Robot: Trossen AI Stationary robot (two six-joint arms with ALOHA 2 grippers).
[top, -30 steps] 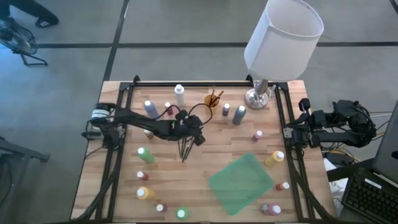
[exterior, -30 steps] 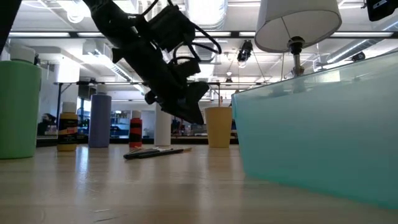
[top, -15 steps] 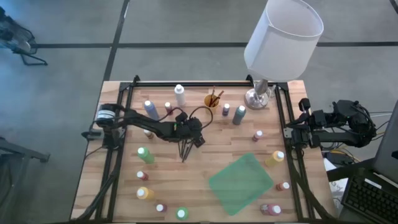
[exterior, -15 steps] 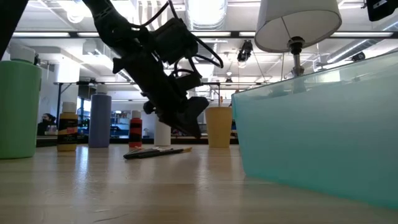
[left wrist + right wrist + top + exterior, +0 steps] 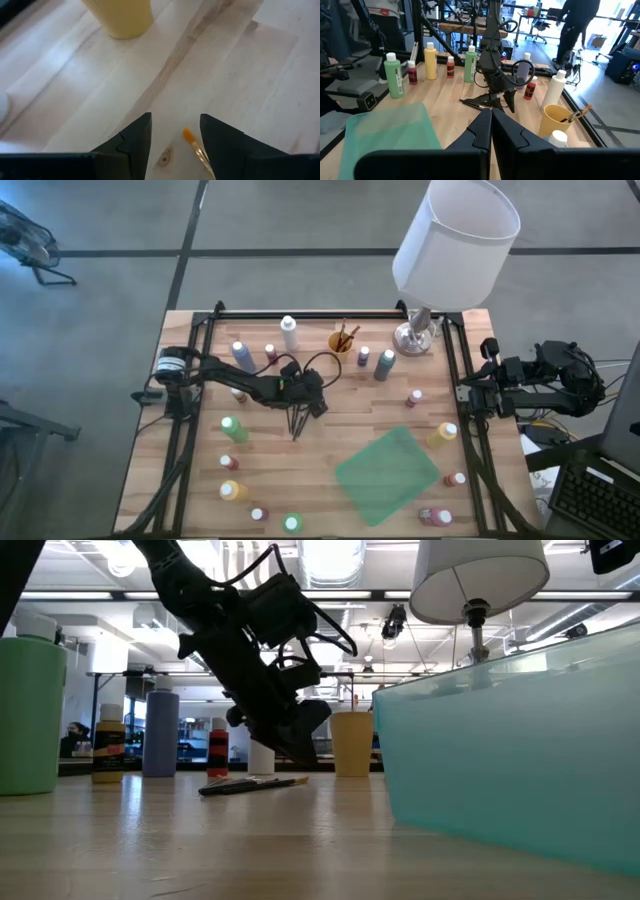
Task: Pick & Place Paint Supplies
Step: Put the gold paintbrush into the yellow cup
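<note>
Wooden planking covers the table (image 5: 330, 430), which stands on a grey floor and carries a white-shaded lamp (image 5: 455, 240) at its far right corner. Nearest the camera side, toward the right, sits a translucent green bin (image 5: 387, 472), the likely place for the supplies. Paint bottles are scattered around it: a green one (image 5: 232, 429) and a yellow-orange one (image 5: 231, 490) on the left, a yellow one (image 5: 441, 434) and small red ones on the right, with a white bottle (image 5: 289, 333) and grey-blue ones along the far side beside a yellow cup (image 5: 341, 342) holding brushes. The left arm reaches across to the middle of the table, and the left gripper (image 5: 306, 402) hangs tilted, low over a small bundle of dark-handled brushes (image 5: 297, 420), its fingers (image 5: 131, 140) parted about halfway with nothing between them. In its wrist view one orange-tipped brush (image 5: 195, 146) lies on the wood just inside the gap, running lengthwise roughly along the fingers rather than across them. From above, the bundle's long axis runs from the gripper toward the near edge, so the brushes lie directly under and just ahead of this hand; a clean pinch would probably need the jaws turned across the handles. The right gripper (image 5: 489, 131) waits off the table's right edge, fingers pressed together, well apart from the brushes.
</note>
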